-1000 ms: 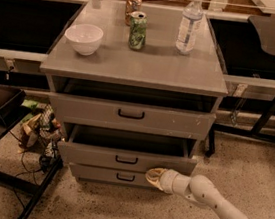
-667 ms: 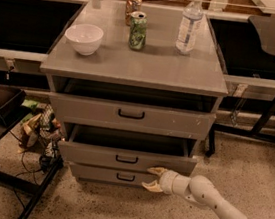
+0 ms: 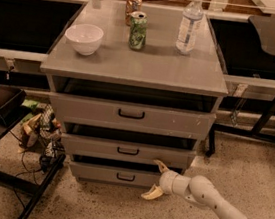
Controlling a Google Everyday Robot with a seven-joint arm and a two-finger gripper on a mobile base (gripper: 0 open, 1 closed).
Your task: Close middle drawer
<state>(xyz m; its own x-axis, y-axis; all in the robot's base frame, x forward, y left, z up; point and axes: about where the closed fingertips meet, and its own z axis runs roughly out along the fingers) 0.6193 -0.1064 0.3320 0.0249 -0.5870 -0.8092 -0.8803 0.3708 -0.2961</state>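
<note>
My gripper (image 3: pixel 153 178) is down low at the right of the cabinet front, fingers (image 3: pixel 161 165) splayed wide and holding nothing. The upper one reaches up to the bottom edge of the middle drawer (image 3: pixel 97 147), the lower one hangs past the bottom drawer (image 3: pixel 104 173). I can't tell whether that upper tip is actually touching the panel. The middle drawer sits second of three, its black handle (image 3: pixel 128 151) centred, with a dark gap showing above its front. I'd say it's fully in, so the job is done and no push inward remains. The top drawer (image 3: pixel 176 121) is closed too, but it's not mine to deal with.
</note>
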